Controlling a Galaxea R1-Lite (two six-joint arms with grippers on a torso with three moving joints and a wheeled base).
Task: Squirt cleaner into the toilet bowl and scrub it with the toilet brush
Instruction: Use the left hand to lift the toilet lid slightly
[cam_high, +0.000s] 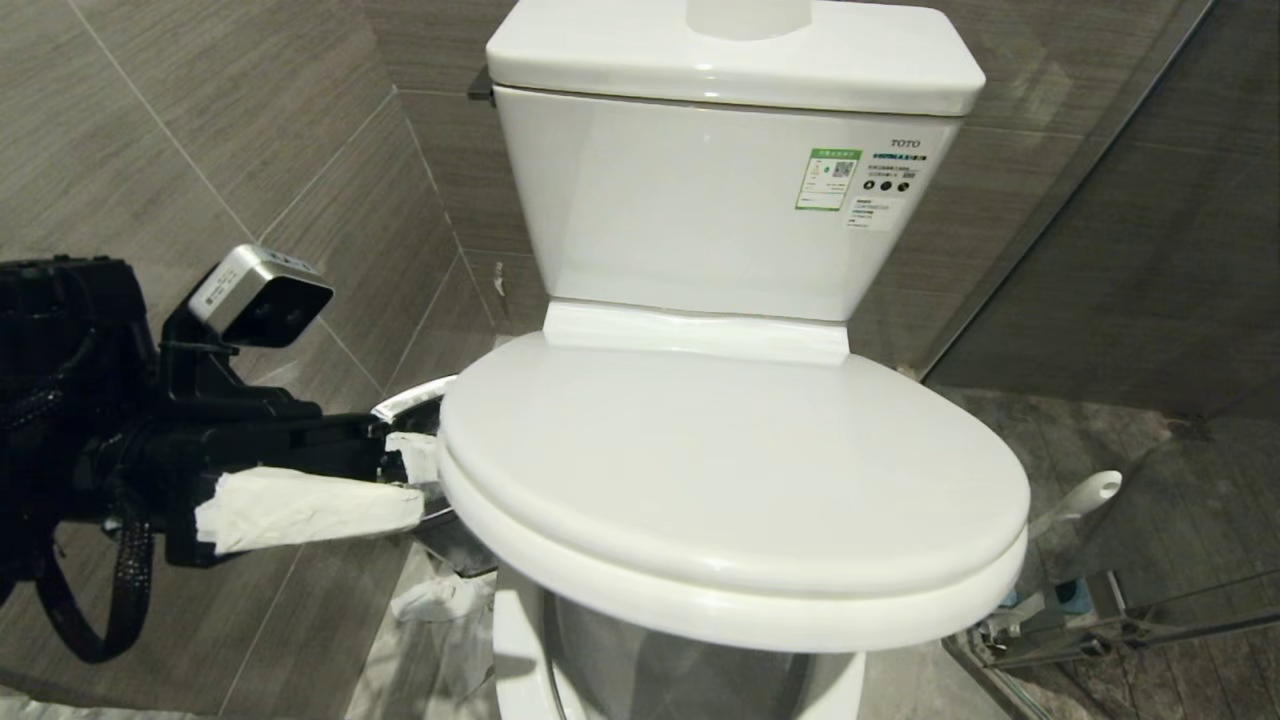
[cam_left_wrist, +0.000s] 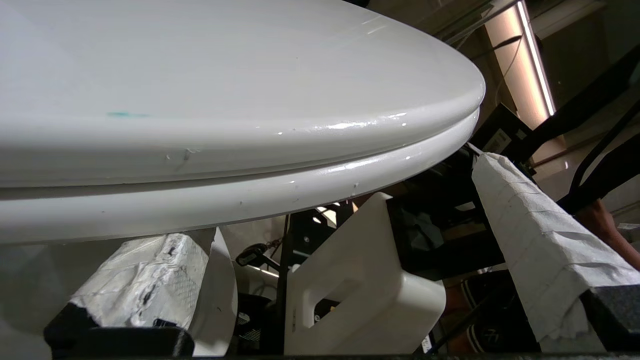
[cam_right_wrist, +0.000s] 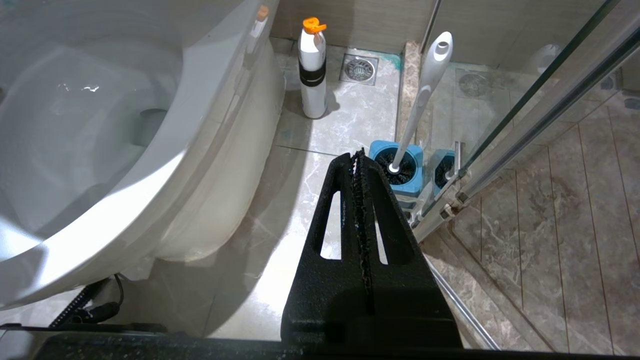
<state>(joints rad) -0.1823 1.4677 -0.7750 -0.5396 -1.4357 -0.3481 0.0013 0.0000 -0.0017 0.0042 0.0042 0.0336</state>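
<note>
Two stickers and "TOTO" mark the tank (cam_high: 730, 200); left gripper (cam_high: 400, 480) spread at the lid (cam_high: 730, 470); right gripper (cam_right_wrist: 358, 160) pressed together, empty.

- Walls (cam_high: 230, 130): large grey-brown tiles with a faint wood grain and pale grout lines.
- Floor (cam_right_wrist: 330, 130): glossy pale marble-look tiles, brightly lit in patches.
- Floor drain (cam_right_wrist: 359, 69): square, steel, near the wall.
- Glass partition (cam_right_wrist: 540, 95): metal-framed, with brown marbled tiles behind it.
- Strip light (cam_left_wrist: 536, 55): long, warm.
</note>
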